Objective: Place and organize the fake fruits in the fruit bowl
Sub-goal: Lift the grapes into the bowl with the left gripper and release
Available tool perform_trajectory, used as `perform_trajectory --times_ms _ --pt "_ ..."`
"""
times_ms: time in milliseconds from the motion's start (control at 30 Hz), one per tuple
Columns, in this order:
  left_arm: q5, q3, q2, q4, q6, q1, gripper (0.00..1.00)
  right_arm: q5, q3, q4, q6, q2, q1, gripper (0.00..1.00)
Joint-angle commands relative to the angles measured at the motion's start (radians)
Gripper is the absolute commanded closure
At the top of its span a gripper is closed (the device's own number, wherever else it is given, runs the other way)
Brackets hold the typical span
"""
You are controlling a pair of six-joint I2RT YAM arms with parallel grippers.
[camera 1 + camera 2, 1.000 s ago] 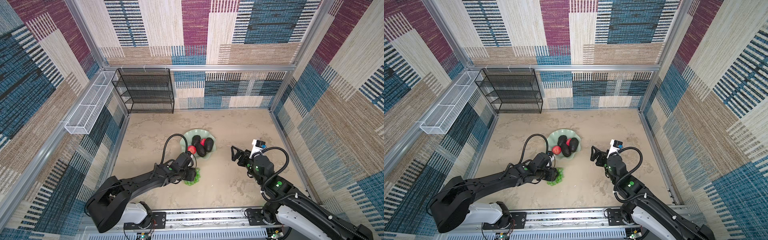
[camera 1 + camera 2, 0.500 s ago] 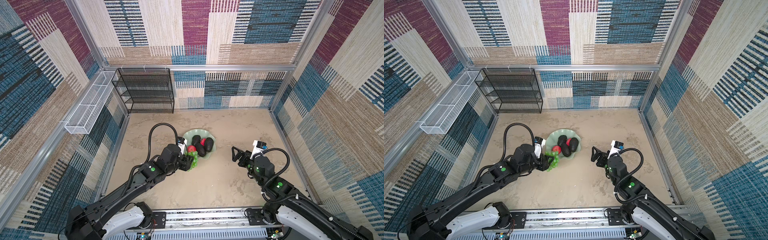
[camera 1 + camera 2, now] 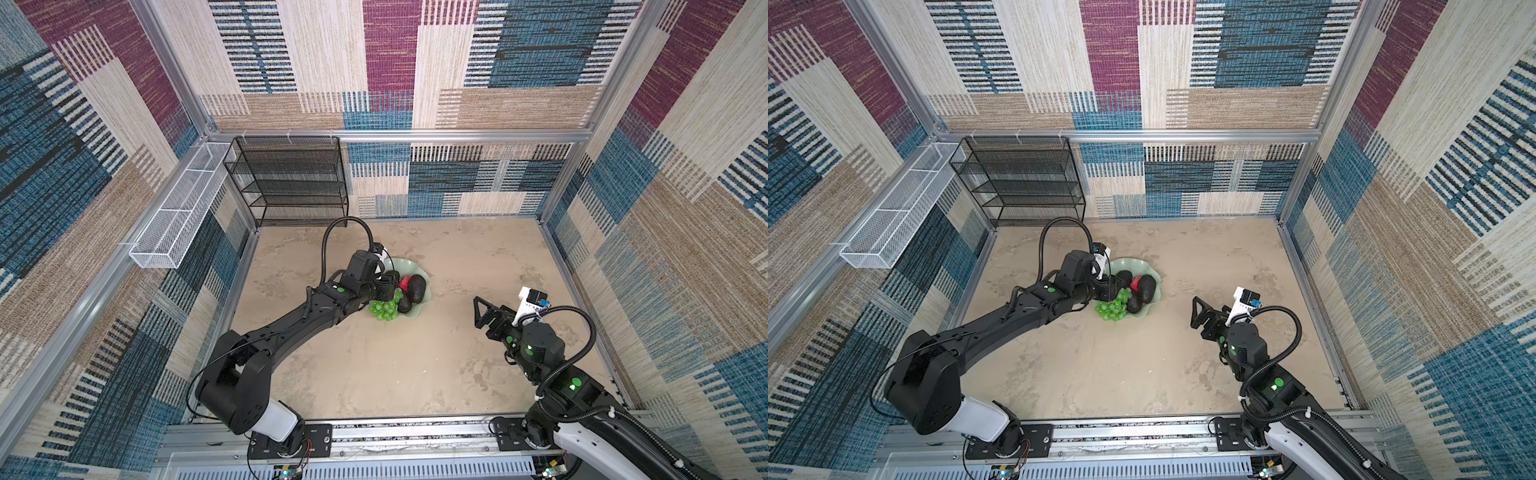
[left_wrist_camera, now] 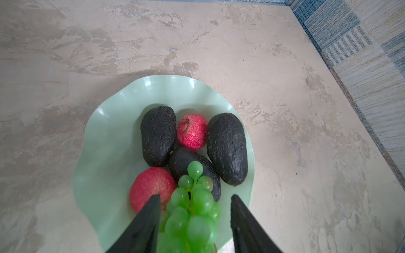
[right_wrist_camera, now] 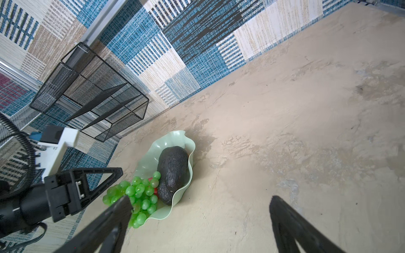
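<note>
Nearly done: avocados (image 4: pixel 226 149) and red fruits (image 4: pixel 192 131) in the bowl (image 4: pixel 105 122); left gripper (image 4: pixel 195 196) clutches grapes (image 4: pixel 197 219) above it; right gripper (image 5: pixel 199 197) gapes empty.

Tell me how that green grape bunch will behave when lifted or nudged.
Probably floppy: the grapes hang loosely on thin stems between the tips of the left tool. Likely light, looking like translucent plastic. It may slip off, since part seems to overhang the fruit bowl rim.

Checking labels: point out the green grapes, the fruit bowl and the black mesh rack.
green grapes (image 4: pixel 192 219), left wrist view, middle of the bunch.
fruit bowl (image 4: pixel 105 140), left wrist view, bare inner wall.
black mesh rack (image 3: pixel 291 183), a top view, its middle shelves.
</note>
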Motion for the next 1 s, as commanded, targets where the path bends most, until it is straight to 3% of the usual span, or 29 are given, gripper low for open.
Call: perform_trajectory --times_ms 0,233,400,700,900,967 --pt "0.028 0.014 0.030 0.096 0.017 0.017 0.45 0.018 -0.009 -0.022 0.021 -0.013 0.001 0.00" --pt "0.037 0.057 0.012 0.115 0.001 0.030 0.33 0.024 -0.004 -0.015 0.005 0.010 0.001 0.00" --pt "0.003 0.029 -0.093 0.033 0.006 0.031 0.27 0.020 0.007 -0.014 -0.013 0.045 0.001 0.00" --pt "0.084 -0.249 -0.380 -0.047 -0.101 0.028 0.28 0.011 0.001 0.014 -0.021 0.075 0.001 0.00" --pt "0.131 -0.259 -0.320 0.006 -0.115 0.027 0.29 -0.009 0.012 0.036 -0.027 0.110 0.001 0.00" --pt "0.086 -0.257 -0.316 0.021 -0.078 0.027 0.28 -0.011 0.013 0.040 -0.050 0.114 0.001 0.00"
